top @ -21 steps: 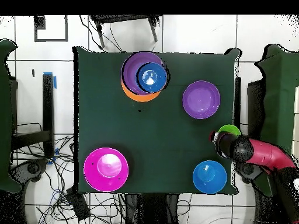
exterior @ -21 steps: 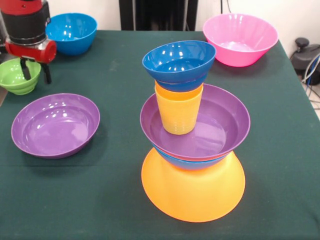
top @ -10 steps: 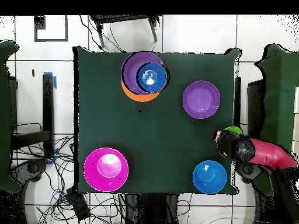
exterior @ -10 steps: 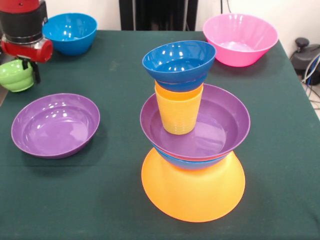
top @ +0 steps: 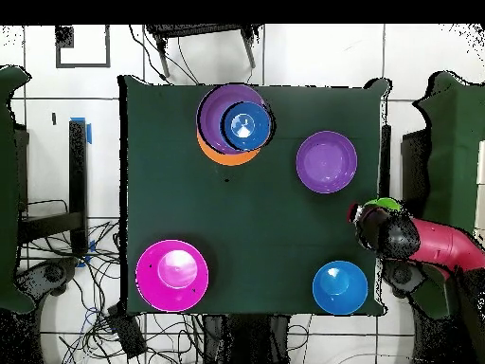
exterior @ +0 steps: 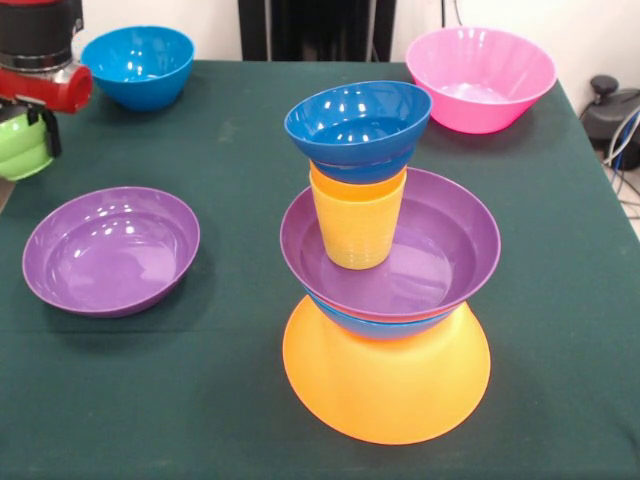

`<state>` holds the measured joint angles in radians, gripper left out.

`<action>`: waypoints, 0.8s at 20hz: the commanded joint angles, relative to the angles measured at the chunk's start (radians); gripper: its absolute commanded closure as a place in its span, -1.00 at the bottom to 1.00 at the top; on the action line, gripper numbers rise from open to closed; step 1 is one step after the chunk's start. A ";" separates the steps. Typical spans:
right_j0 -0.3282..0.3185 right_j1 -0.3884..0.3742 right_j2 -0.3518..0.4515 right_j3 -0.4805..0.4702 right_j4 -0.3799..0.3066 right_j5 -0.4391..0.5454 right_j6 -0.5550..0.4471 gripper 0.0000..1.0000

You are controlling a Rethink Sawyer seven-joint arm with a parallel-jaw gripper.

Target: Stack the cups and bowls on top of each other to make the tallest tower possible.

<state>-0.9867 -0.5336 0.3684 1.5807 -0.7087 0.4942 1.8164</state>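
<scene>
— Where does the tower (exterior: 385,270) stand?

— Toward the near side of the table (exterior: 230,400). A wide yellow-orange bowl (exterior: 387,380) sits upside down as the base, broad rim down, which I'd say is for steadiness. On it a blue bowl (exterior: 385,325) nests under a purple bowl (exterior: 445,250); a yellow cup (exterior: 357,225) stands upright in that, capped by a dark blue bowl (exterior: 358,120).

— And the loose pieces?

— A second purple bowl (exterior: 110,250), a bright blue bowl (exterior: 138,65) and a large pink bowl (exterior: 480,75) sit apart on the table.

— The arm?

— At the table's edge, wrist pointing down. Its gripper (exterior: 38,125) has the fingers pinching the green bowl (exterior: 20,150) by the rim; the bowl hangs tilted, seemingly clear of the table, probably bound for the top.
</scene>
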 commanded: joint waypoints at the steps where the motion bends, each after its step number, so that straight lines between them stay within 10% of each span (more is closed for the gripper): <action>1: 0.103 -0.144 0.058 0.023 0.082 0.264 -0.143 1.00; 16: 0.338 -0.262 0.034 0.008 0.224 0.382 0.053 1.00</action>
<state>-0.7509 -0.7615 0.3690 1.5818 -0.5261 0.7884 1.8164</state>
